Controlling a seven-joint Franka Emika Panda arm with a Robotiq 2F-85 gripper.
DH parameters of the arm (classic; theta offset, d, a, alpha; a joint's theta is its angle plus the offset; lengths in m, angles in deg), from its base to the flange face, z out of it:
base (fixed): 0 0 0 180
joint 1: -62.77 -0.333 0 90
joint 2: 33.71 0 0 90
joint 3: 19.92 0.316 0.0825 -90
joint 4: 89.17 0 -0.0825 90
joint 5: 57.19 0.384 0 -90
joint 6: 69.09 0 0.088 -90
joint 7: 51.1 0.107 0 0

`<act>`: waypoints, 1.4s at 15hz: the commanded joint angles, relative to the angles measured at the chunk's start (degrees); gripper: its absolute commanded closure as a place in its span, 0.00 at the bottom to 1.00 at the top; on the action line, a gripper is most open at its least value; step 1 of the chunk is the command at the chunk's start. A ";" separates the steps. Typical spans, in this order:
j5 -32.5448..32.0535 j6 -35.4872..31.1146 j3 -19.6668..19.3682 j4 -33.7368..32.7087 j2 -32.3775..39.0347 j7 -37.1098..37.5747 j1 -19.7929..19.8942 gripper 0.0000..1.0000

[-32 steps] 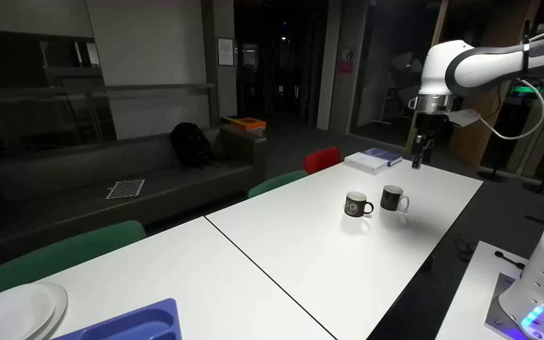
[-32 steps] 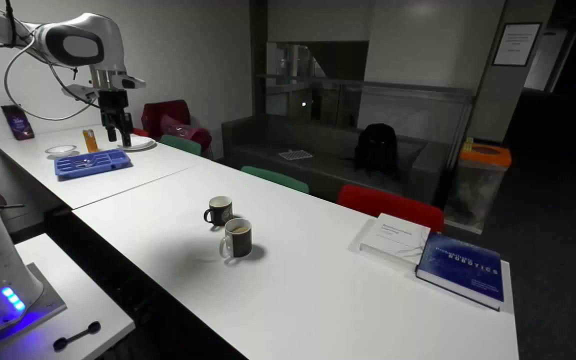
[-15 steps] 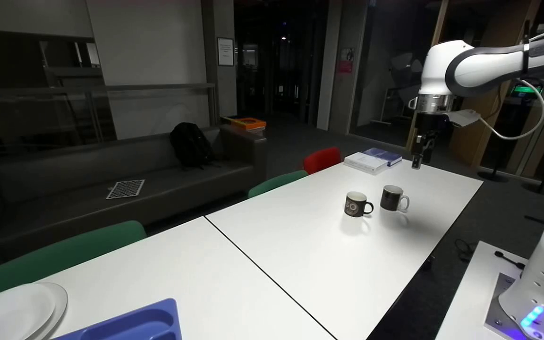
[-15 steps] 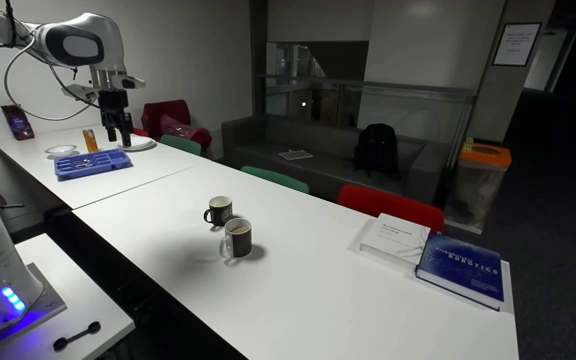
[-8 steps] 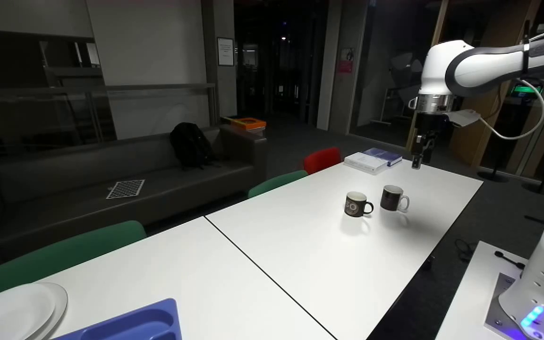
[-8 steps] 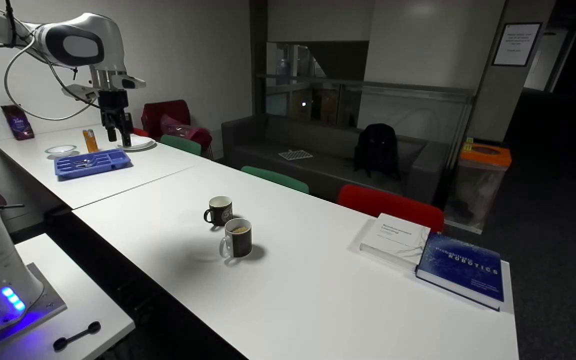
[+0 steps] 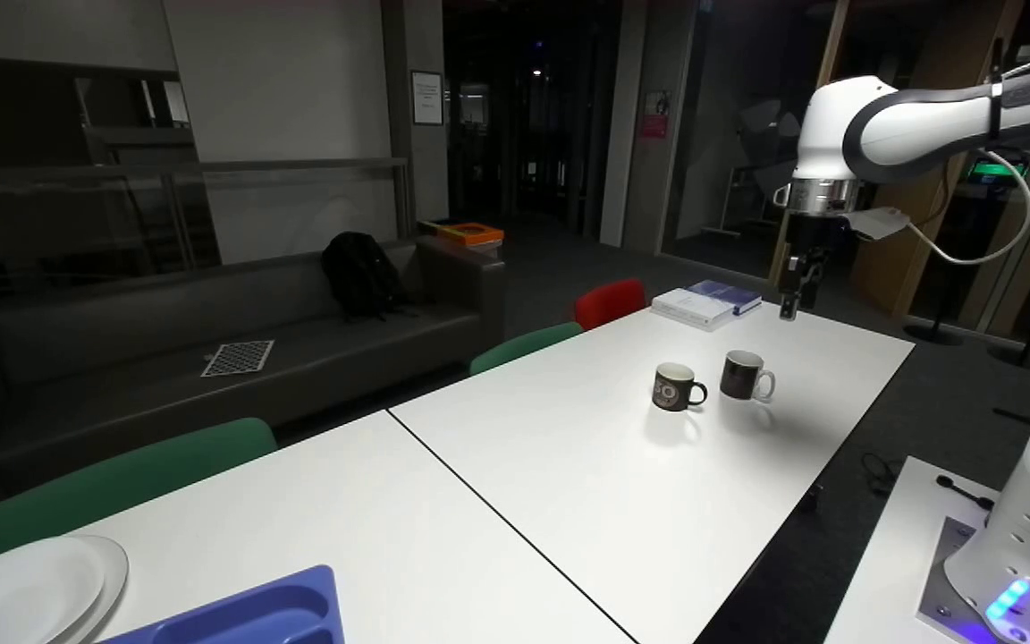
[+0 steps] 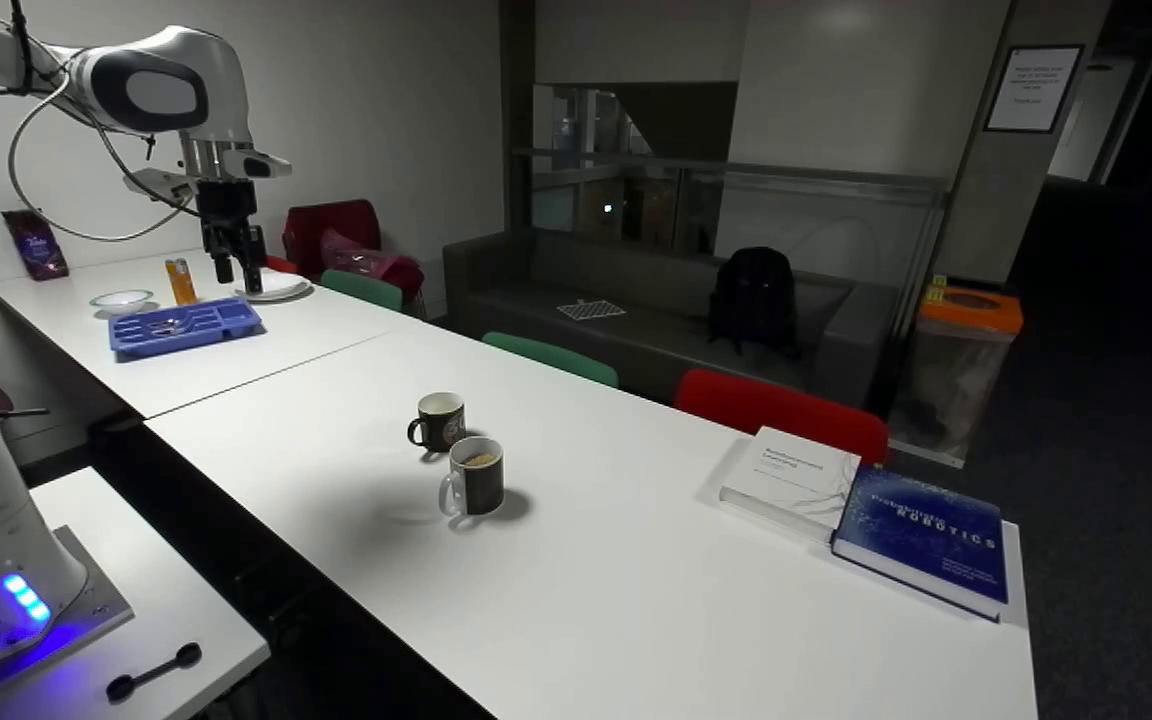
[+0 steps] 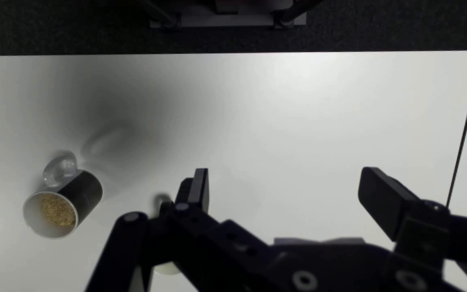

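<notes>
My gripper [image 9: 286, 178] hangs open and empty, pointing down, high above the white table [image 9: 282, 121]. It also shows in both exterior views [image 7: 798, 309] [image 8: 239, 275]. A dark mug with a white handle [image 9: 82, 194] stands upright left of the gripper in the wrist view, with light brown grains inside. It shows in both exterior views [image 7: 738, 376] [image 8: 483, 487]. A black-handled mug with a printed front [image 7: 671, 392] stands close beside it, also seen in an exterior view [image 8: 444, 425]. In the wrist view, the left finger hides most of this mug [image 9: 167, 269].
A white book [image 8: 791, 475] and a blue book [image 8: 926, 540] lie at one table end. A blue cutlery tray [image 8: 186, 343], white plates [image 7: 23, 586], a bowl [image 8: 122, 301] and an orange item [image 8: 180, 281] are at the opposite end. Green [image 7: 122, 483] and red [image 7: 609, 304] chairs line the long side.
</notes>
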 commanded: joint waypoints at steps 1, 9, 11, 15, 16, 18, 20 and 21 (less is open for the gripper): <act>0.10 0.13 0.19 -0.11 0.02 -0.12 0.24 0.00; 0.10 0.13 0.19 -0.11 0.02 -0.12 0.24 0.00; 0.10 0.13 0.19 -0.11 0.02 -0.12 0.24 0.00; 0.10 0.13 0.19 -0.11 0.02 -0.12 0.24 0.00; 0.10 0.13 0.19 -0.11 0.02 -0.12 0.24 0.00; 0.10 0.13 0.19 -0.11 0.02 -0.12 0.24 0.00; 0.79 -4.16 1.26 2.98 -1.80 0.69 -0.52 0.00; 0.38 -6.39 1.83 4.32 -2.17 1.69 -0.27 0.00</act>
